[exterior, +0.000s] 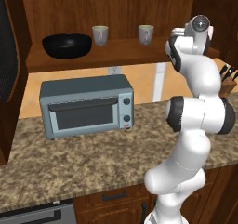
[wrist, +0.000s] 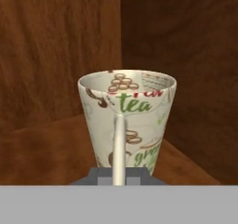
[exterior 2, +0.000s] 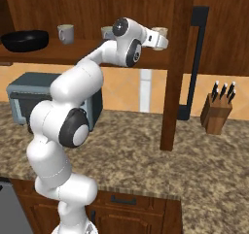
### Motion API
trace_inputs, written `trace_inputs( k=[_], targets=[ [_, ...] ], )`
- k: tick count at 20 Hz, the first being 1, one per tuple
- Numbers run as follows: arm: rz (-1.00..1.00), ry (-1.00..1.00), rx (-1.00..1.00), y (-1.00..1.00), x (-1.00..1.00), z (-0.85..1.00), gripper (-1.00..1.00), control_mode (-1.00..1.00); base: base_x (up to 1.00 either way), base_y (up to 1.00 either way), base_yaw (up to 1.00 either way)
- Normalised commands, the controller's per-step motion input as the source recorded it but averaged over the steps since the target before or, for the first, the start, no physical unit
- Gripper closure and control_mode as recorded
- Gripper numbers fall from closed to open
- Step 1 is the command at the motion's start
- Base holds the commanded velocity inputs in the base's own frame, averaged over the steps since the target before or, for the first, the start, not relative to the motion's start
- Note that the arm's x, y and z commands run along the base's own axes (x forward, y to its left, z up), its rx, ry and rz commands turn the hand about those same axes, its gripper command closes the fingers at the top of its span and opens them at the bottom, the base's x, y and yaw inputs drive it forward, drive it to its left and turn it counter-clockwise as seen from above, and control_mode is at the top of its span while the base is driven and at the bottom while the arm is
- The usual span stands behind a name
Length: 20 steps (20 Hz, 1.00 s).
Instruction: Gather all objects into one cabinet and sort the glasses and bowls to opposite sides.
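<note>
inside the reddish-brown wooden wall cabinet [wrist: 56, 56], the gripper [wrist: 119, 174] pinches the handle of a cream tea-printed cup [wrist: 126, 121] near the right corner; best lowered upright onto the shelf, well apart from the glossy black bowl [exterior: 67, 45].

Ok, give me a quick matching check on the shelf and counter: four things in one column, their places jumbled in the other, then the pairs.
Things:
1. black bowl
2. toaster oven
3. knife block
4. printed cup

Places:
A. on the counter right of the dark post
B. right in front of the shut claw, in the cabinet's right corner
C. left end of the shelf
D. on the counter under the shelf

Pairs: 1-C, 2-D, 3-A, 4-B
</note>
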Motion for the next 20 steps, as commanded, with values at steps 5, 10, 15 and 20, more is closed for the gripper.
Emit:
trace_inputs(
  k=[5, 10, 15, 20],
  targets=[
    [-0.05, 0.00, 0.00, -0.10, 0.15, -0.12, 1.00, -1.00, 0.00, 0.00, 0.00],
    [-0.01, 0.00, 0.00, -0.15, 0.02, -0.08, 1.00, -1.00, 0.00, 0.00, 0.00],
    [0.00, 0.00, 0.00, 0.00, 0.00, -0.07, -1.00, -1.00, 0.00, 0.00, 0.00],
    [0.00, 0.00, 0.00, 0.00, 0.00, 0.00, -1.00, -1.00, 0.00, 0.00, 0.00]
  ],
)
